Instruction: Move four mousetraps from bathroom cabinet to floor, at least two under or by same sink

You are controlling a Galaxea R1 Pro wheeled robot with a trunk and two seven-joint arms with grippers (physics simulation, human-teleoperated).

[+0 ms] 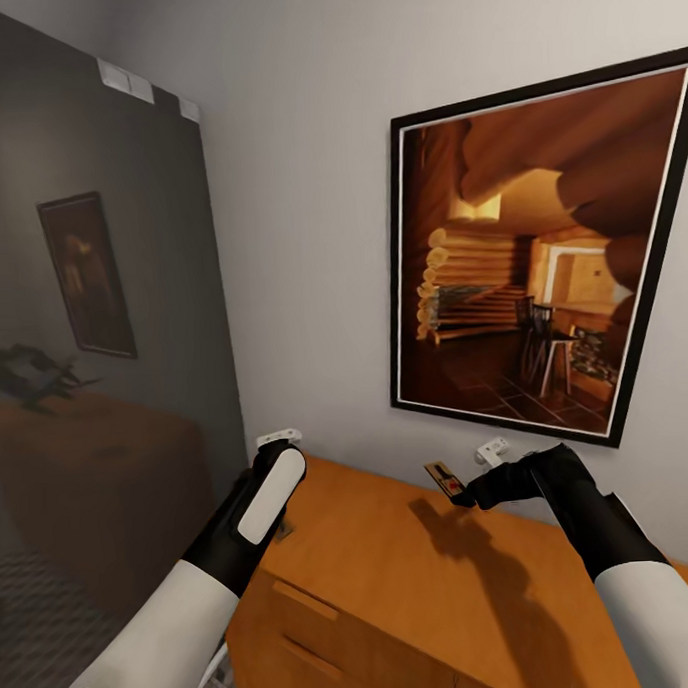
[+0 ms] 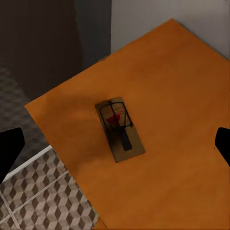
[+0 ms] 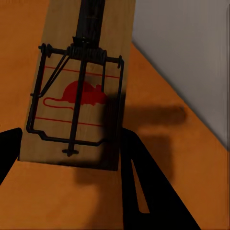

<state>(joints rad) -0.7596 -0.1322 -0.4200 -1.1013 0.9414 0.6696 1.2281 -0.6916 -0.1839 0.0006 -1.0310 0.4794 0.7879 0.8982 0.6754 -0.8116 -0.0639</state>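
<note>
The head view looks down and forward at the cabinet (image 1: 394,572) against the wall. The left wrist view looks down on its corner from well above; the right sits close over 1 mousetrap (image 3: 79,91). All 3 share the cabinet's top.

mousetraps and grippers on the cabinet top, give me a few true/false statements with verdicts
1. A mousetrap lies flat on the orange cabinet top below the left gripper. True.
2. The left gripper is shut on that mousetrap. False: its fingers stand wide apart, clear of it.
3. The mousetrap at the right gripper bears a red mouse mark. True.
4. The right gripper's mousetrap is already on the tiled floor. False: it is over the cabinet top, near the wall.
5. A framed picture hangs on the wall behind the cabinet. True.
</note>
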